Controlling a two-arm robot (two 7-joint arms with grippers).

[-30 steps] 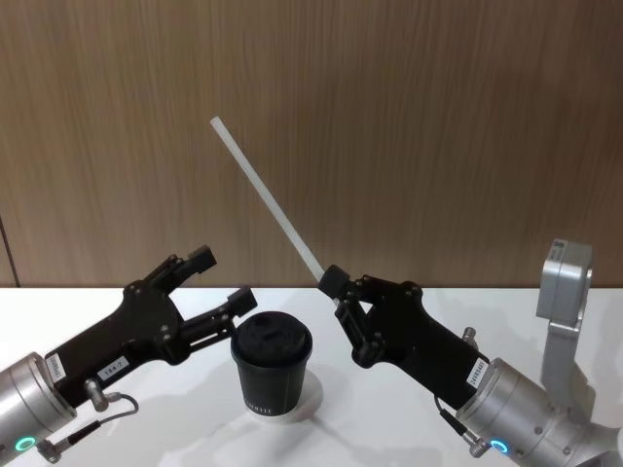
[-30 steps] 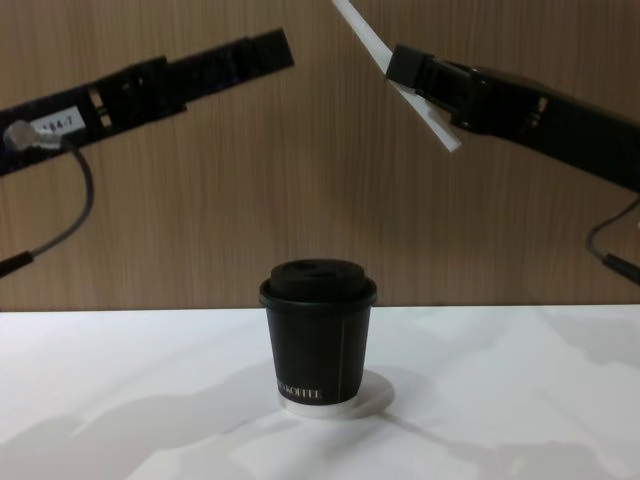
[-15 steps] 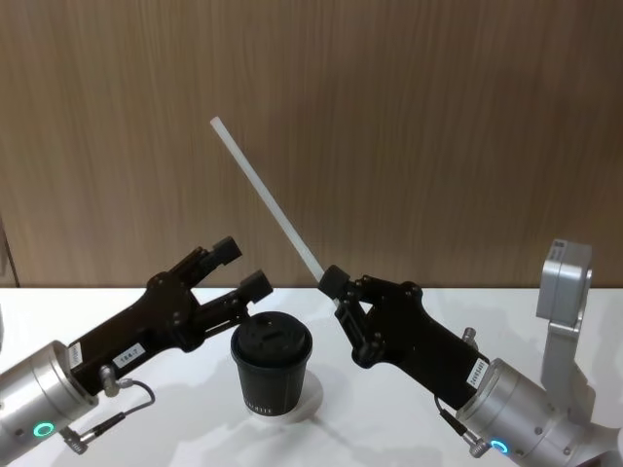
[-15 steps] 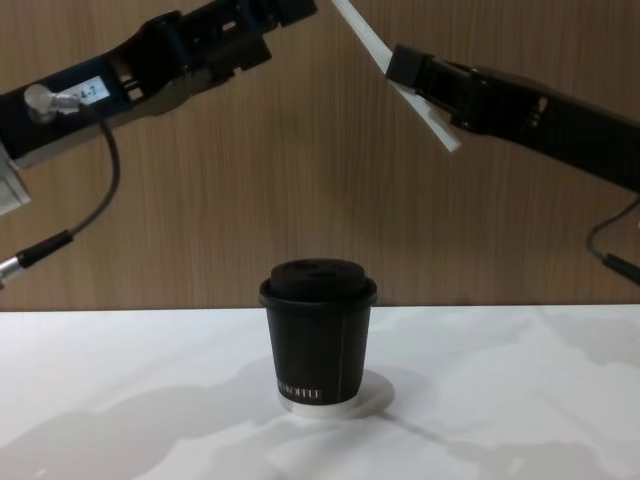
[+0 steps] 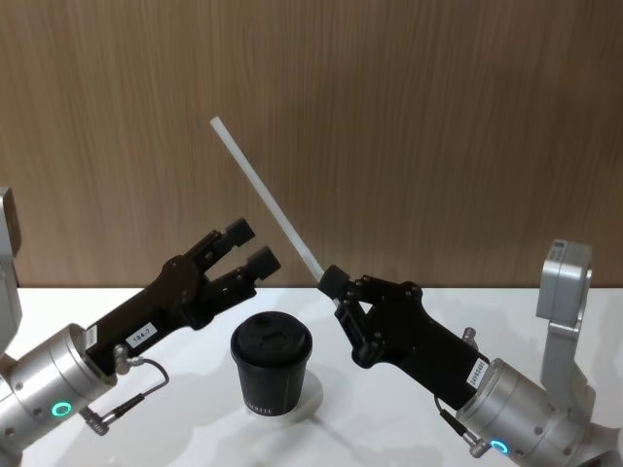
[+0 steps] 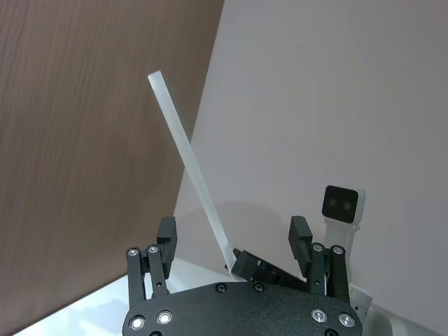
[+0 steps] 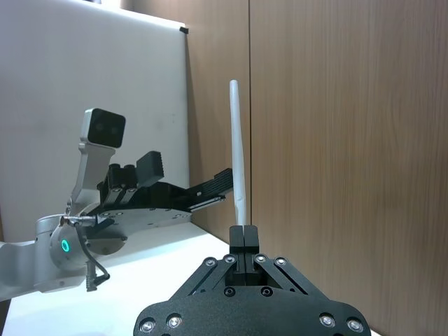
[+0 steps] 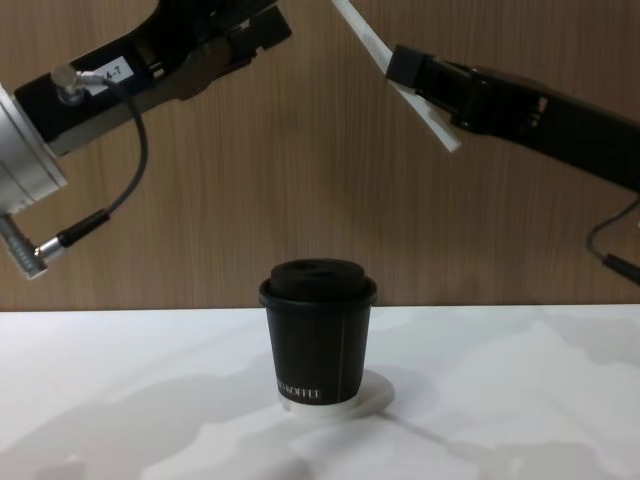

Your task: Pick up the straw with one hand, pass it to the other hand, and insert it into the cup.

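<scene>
Since a second ago the left gripper [image 5: 250, 246] has climbed from beside the lid and now sits up and back, close to the straw [image 5: 270, 201], which has not shifted.

That straw hangs in the air, pinched near its lower end. It slants up and toward the robot's left, with most of its length free above the pinch and a short stub showing below it in the chest view. It looks light and thin, fairly stiff but easy to kink, and smooth enough to slide in a loose hold. A good second hold would be on the free shaft just above the present pinch, squeezed gently.

The right gripper [image 5: 336, 284] is clamped on the straw, its arm reaching in from the right and angled upward. The left gripper's fingers are spread wide with nothing between them. They point at the lower part of the shaft, just beside it and not touching. Its arm rises at a shallow slant from the left.

Below both, the cup [image 5: 272, 375] stands upright with its lid on, on a white disc [image 8: 375, 397] about midway between the side edges of the tabletop [image 8: 520, 400].
</scene>
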